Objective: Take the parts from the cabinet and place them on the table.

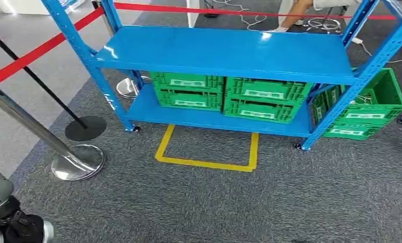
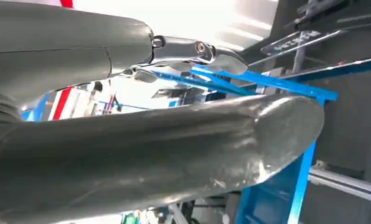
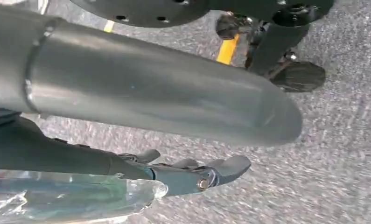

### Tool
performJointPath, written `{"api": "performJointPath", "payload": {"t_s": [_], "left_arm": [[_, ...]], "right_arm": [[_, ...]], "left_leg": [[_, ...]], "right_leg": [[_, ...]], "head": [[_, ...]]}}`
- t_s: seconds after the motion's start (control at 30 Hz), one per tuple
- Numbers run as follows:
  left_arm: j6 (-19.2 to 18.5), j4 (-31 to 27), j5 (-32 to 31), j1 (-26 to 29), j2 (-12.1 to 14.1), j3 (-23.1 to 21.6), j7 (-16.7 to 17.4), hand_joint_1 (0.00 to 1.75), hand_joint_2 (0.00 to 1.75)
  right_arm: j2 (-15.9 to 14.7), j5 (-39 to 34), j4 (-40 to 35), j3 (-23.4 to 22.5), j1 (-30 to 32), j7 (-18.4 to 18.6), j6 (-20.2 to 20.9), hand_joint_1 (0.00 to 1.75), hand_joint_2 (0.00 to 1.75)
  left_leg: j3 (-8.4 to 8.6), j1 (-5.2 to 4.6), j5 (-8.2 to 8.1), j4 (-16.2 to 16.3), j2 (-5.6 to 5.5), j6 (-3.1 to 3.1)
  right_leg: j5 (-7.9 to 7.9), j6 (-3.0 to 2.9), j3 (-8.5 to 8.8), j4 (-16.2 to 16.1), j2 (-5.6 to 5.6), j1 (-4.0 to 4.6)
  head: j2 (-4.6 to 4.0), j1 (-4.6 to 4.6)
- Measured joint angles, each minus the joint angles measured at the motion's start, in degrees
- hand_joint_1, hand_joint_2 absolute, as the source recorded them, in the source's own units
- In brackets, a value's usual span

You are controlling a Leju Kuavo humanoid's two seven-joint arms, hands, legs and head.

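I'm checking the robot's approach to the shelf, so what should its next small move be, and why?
Probably turn to the right. The green crates sit on the blue shelf's bottom level, beyond the yellow floor marking. The left hand holds nothing. The right hand hangs over the carpet with something clear and crinkled beside it, though I can't tell whether it is held.

The upper shelf (image 1: 229, 50) hides little of the green crates (image 1: 229, 93).
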Motion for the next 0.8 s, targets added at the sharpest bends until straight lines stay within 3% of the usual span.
{"api": "performJointPath", "payload": {"t_s": [0.03, 0.07, 0.1, 0.17, 0.23, 0.27, 0.3, 0.33, 0.4, 0.43, 0.47, 0.5, 0.57, 0.6, 0.67, 0.73, 0.77, 0.8], "left_arm": [[0.0, 0.0, -0.2, 0.0, 0.0, 0.0, 0.0, 0.0, 0.0], [0.0, 0.0, -0.3, 0.0, 0.0, 0.0, 0.0, 0.0, 0.0], [0.0, 0.0, -0.5, 0.0, 0.0, 0.0, 0.0, 0.0, 0.0], [0.0, 0.0, -0.6, 0.0, -0.1, 0.0, 0.0, 0.0, 0.0], [0.0, -0.1, -0.7, -0.1, -0.1, 0.0, 0.0, 0.0, 0.0], [0.0, -0.1, -0.8, -0.1, -0.1, 0.0, 0.0, 0.0, 0.0], [0.0, -0.1, -0.8, -0.1, -0.2, 0.0, 0.0, 0.0, 0.0], [0.0, -0.1, -0.7, 0.0, -0.3, 0.1, 0.0, 0.0, 0.0], [0.0, -0.1, -0.7, 0.1, -0.4, 0.2, 0.0, 0.0, 0.0], [0.0, -0.1, -0.7, 0.1, -0.4, 0.3, 0.0, 0.0, 0.0], [0.0, -0.1, -0.7, 0.1, -0.4, 0.3, 0.0, 0.0, 0.0], [0.0, -0.1, -0.7, 0.1, -0.4, 0.4, 0.0, 0.0, 0.0], [0.0, -0.1, -0.8, 0.1, -0.4, 0.5, 0.0, 0.0, 0.0], [0.0, -0.1, -0.8, 0.1, -0.5, 0.5, 0.0, 0.0, 0.0], [0.0, -0.2, -0.9, 0.1, -0.5, 0.7, 0.0, 0.0, 0.0], [0.0, -0.2, -0.9, 0.1, -0.5, 0.8, 0.0, 0.0, 0.0], [0.0, -0.2, -0.8, 0.1, -0.5, 0.8, 0.0, 0.0, 0.0], [0.0, -0.2, -0.8, 0.1, -0.6, 0.9, 0.0, 0.0, 0.0]], "right_arm": [[0.0, 0.0, 0.0, 0.0, 0.0, 0.1, 0.0, 0.0, 0.0], [0.0, 0.0, 0.0, 0.0, 0.0, 0.1, 0.0, 0.0, 0.0], [0.0, 0.0, 0.0, 0.0, 0.0, 0.1, 0.0, 0.0, 0.0], [0.0, 0.1, 0.0, 0.0, -0.1, 0.2, 0.0, 0.0, 0.0], [0.0, 0.2, 0.0, 0.0, 0.3, 0.3, -0.1, 0.0, 0.0], [0.0, 0.3, 0.0, 0.0, 0.5, 0.3, -0.2, 0.0, 0.0], [0.0, 0.4, 0.0, 0.0, 0.5, 0.3, -0.4, 0.0, 0.0], [0.0, 0.5, 0.0, 0.1, 0.3, 0.1, -0.5, 0.0, 0.0], [0.1, 0.6, 0.0, 0.2, 0.0, -0.1, -0.5, 0.0, 0.0], [0.1, 0.6, 0.0, 0.2, 0.0, -0.2, -0.6, 0.0, 0.0], [0.1, 0.6, 0.0, 0.2, 0.1, -0.2, -0.7, 0.0, 0.0], [0.1, 0.7, 0.0, 0.2, 0.2, -0.2, -0.9, 0.0, 0.0], [0.1, 0.9, 0.0, 0.3, 0.3, -0.2, -1.2, 0.0, 0.0], [0.1, 0.9, 0.0, 0.3, 0.2, -0.2, -1.3, 0.0, 0.0], [0.1, 1.0, 0.0, 0.4, -0.1, -0.3, -1.4, 0.0, 0.0], [0.3, 1.0, 0.0, 0.7, -0.1, -0.3, -1.6, 0.0, 0.0], [0.3, 1.0, 0.0, 0.7, 0.0, -0.2, -1.7, 0.0, 0.0], [0.3, 1.0, 0.0, 0.7, 0.1, -0.3, -1.7, 0.0, 0.0]], "left_leg": [[2.21, 0.08, 2.83, -4.9, -0.38, 0.19], [4.68, 0.21, 5.16, -10.0, -1.82, 0.33], [6.04, 0.35, 5.49, -13.3, -4.43, 0.53], [6.27, 0.37, 5.07, -14.3, -4.02, 0.62], [6.22, 0.18, 5.34, -14.5, -3.39, 1.45], [6.39, 0.52, 5.71, -14.9, -2.72, 1.97], [6.42, 0.5, 5.73, -14.9, -2.46, 2.09], [6.39, 0.43, 5.7, -14.9, -2.09, 2.45], [6.33, 0.22, 5.68, -14.9, -1.0, 2.52], [6.32, 0.18, 5.68, -14.9, -0.61, 2.52], [6.34, 0.17, 5.68, -14.9, -0.36, 2.51], [6.36, 0.18, 5.67, -14.8, -0.25, 2.49], [6.49, 0.28, 5.55, -14.7, -0.14, 2.18], [6.5, 0.12, 5.44, -14.6, -0.09, 1.82], [6.25, -0.36, 5.45, -14.2, -0.08, 1.31], [6.14, -0.42, 5.72, -14.2, -0.09, 2.89], [6.22, -0.41, 5.77, -14.4, -0.09, 3.35], [6.27, -0.41, 5.85, -14.5, -0.09, 3.44]], "right_leg": [[0.09, 0.15, 0.05, 0.0, 0.69, -0.05], [0.17, 0.29, 0.04, 0.0, 1.29, -0.1], [0.22, 0.66, -0.14, 0.1, 1.86, 0.09], [0.44, 1.37, -0.89, 0.2, 2.7, 0.05], [0.84, 2.32, -1.11, -0.4, 3.48, -0.29], [0.6, 2.49, -1.49, 0.1, 2.45, -0.29], [-0.77, 2.7, -2.19, 1.8, -0.54, -0.02], [-3.07, 2.92, -3.78, 5.2, -2.12, -0.05], [-7.65, 3.18, -8.03, 14.8, -3.07, -0.11], [-8.46, 3.28, -9.19, 17.6, -3.11, -0.1], [-7.91, 3.29, -8.94, 17.6, -3.1, -0.1], [-6.26, 3.3, -7.4, 15.2, -3.11, -0.1], [-1.94, 3.23, -1.76, 5.4, -3.37, -0.18], [-1.47, 3.29, 0.56, 1.4, -3.99, -0.29], [-1.57, 2.3, 1.08, 0.5, -3.57, -0.26], [-1.31, 2.54, 0.99, 0.4, -3.49, -0.34], [-1.29, 2.48, 0.96, 0.4, -3.42, -0.27], [-1.29, 2.34, 0.93, 0.4, -3.37, -0.16]], "head": [[0.0, 0.0], [0.0, -0.02], [0.0, 0.0], [0.0, 0.11], [0.0, 0.04], [0.0, 0.1], [0.0, 0.48], [0.0, 0.59], [0.0, 0.52], [0.0, 0.52], [0.0, 0.5], [0.0, 0.55], [0.0, 0.55], [0.0, 0.59], [0.0, 0.24], [0.0, 0.15], [0.0, 0.15], [0.0, 0.17]]}}
